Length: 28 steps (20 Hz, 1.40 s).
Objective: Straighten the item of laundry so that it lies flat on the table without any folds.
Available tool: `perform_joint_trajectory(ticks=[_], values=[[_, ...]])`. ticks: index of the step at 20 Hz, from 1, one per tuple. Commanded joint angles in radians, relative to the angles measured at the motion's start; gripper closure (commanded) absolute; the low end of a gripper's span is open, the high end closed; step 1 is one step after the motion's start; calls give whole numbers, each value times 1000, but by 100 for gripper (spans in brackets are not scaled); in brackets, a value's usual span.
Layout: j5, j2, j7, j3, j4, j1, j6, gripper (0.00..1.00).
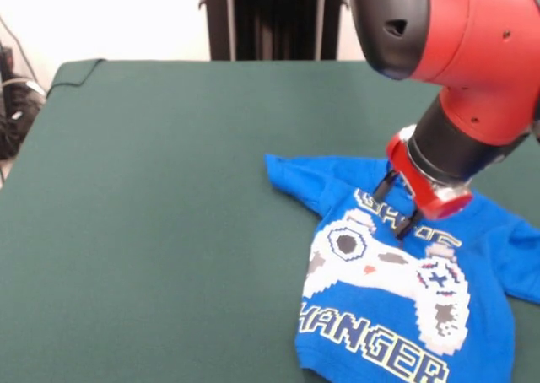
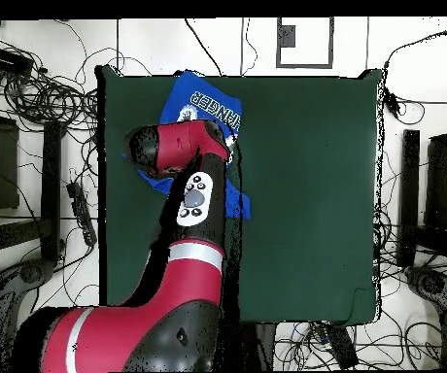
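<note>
Your blue T-shirt point(image 1: 396, 315) lies on the green table point(image 1: 169, 231) at the right side of the front view, print side up, with the white game controller print point(image 1: 388, 277) and the white-and-yellow lettering point(image 1: 371, 341) facing the camera. One sleeve point(image 1: 291, 176) reaches out to the left and lies flat on the cloth; the other runs off the picture's right edge. The hem nearest the camera also runs off the bottom edge, so you cannot judge that part from here. The body of the shirt looks mostly spread, with a little rumpling around the collar, under the arm's wrist.

Your gripper point(image 1: 403, 207) hangs over the collar area, just above the top line of lettering. Its dark fingers point(image 1: 386, 183) point down at the fabric, and the tips appear to be at the cloth or very close to it. They show below the red wrist ring, and you can see that they are apart, with no fabric gathered between them.

In the overhead view the shirt point(image 2: 208, 107) sits near the table's far edge, left of the middle, with the red arm point(image 2: 184, 146) stretched across it and hiding most of its middle. The gripper itself is hidden below the arm there. The rest of the table point(image 2: 305, 194) is bare green cloth.
</note>
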Motion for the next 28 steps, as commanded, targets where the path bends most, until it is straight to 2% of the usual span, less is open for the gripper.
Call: perform_joint_trajectory(ticks=[1, 4, 10, 16, 22, 28], values=[[-44, -15, -283, 170, 255, -20, 33, 0], [-40, -24, -300, 219, 304, -46, -3, 0], [-34, -53, -405, 358, 400, -137, -41, 0], [-60, -3, -502, 493, 401, -225, -68, 0], [-54, 46, -646, 601, 401, -312, 6, 0], [-13, 84, -767, 684, 406, -375, 140, 0]])
